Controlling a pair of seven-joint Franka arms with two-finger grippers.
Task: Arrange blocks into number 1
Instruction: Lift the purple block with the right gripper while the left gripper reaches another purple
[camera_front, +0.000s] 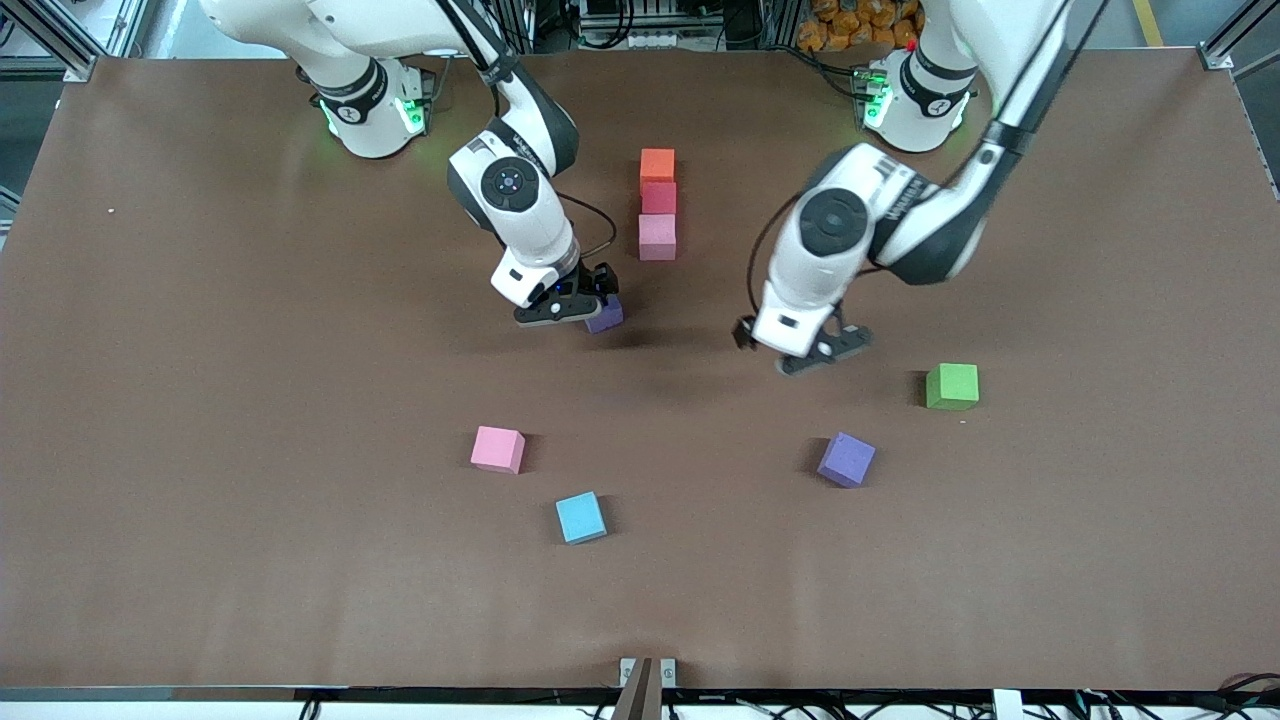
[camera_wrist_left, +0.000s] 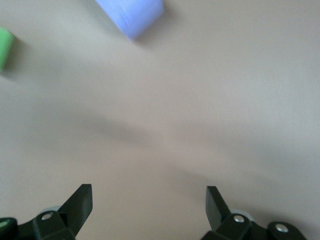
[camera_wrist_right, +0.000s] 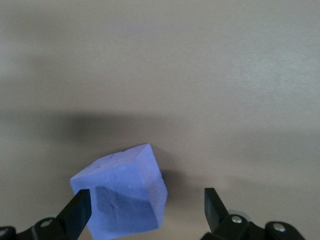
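Observation:
An orange block, a red block and a dark pink block form a touching column at mid-table. A purple block sits askew just nearer the front camera than that column. My right gripper is open above it; one finger is over its edge and the other stands well apart. A second purple block lies toward the left arm's end. My left gripper hangs open over bare table, holding nothing.
A light pink cube and a light blue cube lie nearer the front camera, toward the right arm's end. A green cube sits beside the left gripper, toward the left arm's end of the brown table.

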